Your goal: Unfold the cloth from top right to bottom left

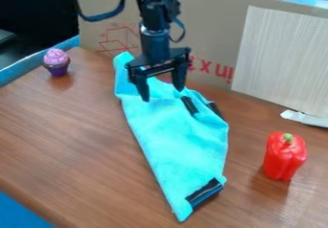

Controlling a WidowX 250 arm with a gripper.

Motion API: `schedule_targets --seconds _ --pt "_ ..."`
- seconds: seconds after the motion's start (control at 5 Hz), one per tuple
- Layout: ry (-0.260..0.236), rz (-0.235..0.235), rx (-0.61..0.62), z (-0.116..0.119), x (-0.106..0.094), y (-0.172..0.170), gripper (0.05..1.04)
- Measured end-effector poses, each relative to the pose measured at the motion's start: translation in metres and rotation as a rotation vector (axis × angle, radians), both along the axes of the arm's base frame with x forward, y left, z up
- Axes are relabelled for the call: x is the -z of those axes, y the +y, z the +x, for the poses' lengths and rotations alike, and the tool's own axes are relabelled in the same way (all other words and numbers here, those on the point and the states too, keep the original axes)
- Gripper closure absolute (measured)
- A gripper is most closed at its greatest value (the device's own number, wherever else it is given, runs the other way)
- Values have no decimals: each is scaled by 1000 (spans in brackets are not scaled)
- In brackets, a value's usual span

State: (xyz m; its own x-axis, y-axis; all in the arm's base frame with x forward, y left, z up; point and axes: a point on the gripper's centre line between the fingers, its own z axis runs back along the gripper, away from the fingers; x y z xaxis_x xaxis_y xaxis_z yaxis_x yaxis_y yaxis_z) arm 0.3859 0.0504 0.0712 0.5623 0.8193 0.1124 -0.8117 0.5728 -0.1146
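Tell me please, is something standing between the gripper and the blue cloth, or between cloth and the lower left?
Nothing visible stands in the way in either place. The open gripper hangs over the cloth; the cupcake is at upper left, the pepper at right.

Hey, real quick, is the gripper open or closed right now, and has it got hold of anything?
Gripper: open, fingers apart over the upper part of the turquoise cloth, nothing held between them.
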Motion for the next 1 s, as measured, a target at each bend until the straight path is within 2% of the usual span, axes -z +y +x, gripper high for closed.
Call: schedule_targets --seconds 0.4,0.8,1.0 --pt "22 30 -4 27 4 -5 84" --pt "64 61 -10 34 14 -6 84" --pt "68 75 -6 37 21 -10 84"
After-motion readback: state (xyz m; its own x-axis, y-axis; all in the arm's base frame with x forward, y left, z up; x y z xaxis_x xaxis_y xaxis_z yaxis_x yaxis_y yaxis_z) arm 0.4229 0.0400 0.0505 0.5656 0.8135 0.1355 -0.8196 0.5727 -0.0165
